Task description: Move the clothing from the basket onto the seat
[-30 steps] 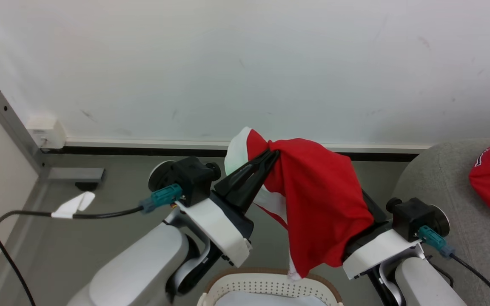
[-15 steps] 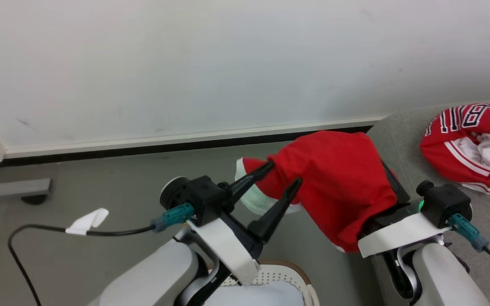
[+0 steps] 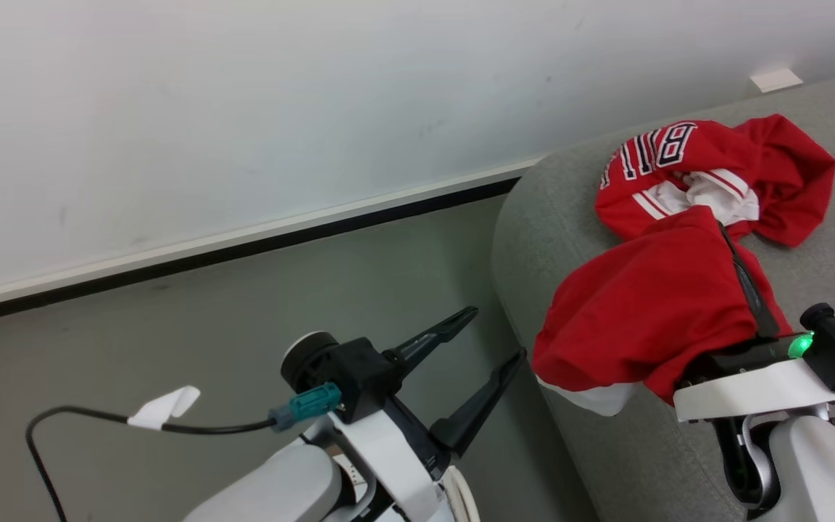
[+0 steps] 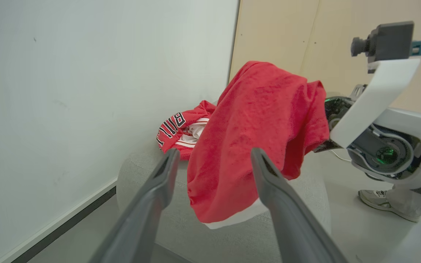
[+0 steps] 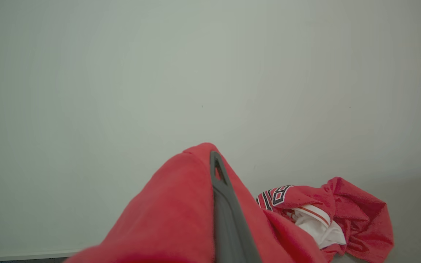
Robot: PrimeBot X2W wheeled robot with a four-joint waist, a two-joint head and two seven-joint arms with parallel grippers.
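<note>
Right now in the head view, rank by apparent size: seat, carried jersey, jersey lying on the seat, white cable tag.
1. seat
2. carried jersey
3. lying jersey, seemingly slightly smaller, but it sits farther from the camera, so that pair is unsure
4. white cable tag

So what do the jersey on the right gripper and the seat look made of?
Jersey: thin matte red knit, probably synthetic; it drapes in soft folds with a fine pebbled surface. Seat: light-grey woven upholstery, matte; rounded edges suggest padding.
</note>
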